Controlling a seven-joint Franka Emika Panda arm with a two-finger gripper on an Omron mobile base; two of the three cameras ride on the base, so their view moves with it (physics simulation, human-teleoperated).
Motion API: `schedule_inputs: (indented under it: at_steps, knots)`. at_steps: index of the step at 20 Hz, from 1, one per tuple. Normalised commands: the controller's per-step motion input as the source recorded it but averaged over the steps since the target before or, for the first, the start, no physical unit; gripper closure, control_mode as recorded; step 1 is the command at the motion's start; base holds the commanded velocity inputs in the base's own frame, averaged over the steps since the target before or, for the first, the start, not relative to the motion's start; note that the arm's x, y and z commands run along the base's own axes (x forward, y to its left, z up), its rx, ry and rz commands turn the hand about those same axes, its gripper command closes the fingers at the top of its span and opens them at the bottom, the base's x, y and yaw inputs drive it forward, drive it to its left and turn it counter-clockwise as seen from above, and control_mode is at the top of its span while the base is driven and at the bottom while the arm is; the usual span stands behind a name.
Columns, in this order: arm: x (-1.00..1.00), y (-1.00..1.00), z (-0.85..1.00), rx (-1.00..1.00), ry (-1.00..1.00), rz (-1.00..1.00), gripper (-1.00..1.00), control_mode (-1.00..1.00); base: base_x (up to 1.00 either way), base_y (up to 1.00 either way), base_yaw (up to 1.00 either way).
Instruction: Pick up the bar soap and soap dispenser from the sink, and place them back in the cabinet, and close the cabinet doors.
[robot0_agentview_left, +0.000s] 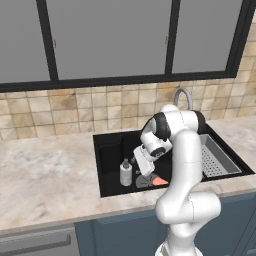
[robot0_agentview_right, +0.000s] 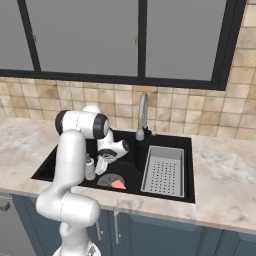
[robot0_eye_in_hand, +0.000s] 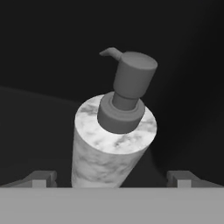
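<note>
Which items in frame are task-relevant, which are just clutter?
Task-relevant:
- soap dispenser, upright, in front of the open end effector fingers
- bar soap, flat on the basin floor
- sink

Clutter:
- perforated tray in the sink's right side
- faucet
- drain
- window

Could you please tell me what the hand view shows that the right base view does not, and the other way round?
Hand view alone: the soap dispenser's marbled body and dark pump spout up close, standing ahead of the open fingers.

Right base view alone: the bar soap beside the round drain, the perforated tray, the faucet and the window above.

Both: the dispenser inside the black sink.
</note>
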Motion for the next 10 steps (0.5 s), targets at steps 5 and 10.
schedule_inputs:
  at_steps: [5,10]
  knots:
    - [0.00,0.02,-0.04,0.01,0.02,0.04,-1.00,-1.00,0.00,0.00,0.00]
    - [0.00,0.09,-0.12,0.04,0.04,0.03,-1.00,-1.00,0.00,0.00,0.00]
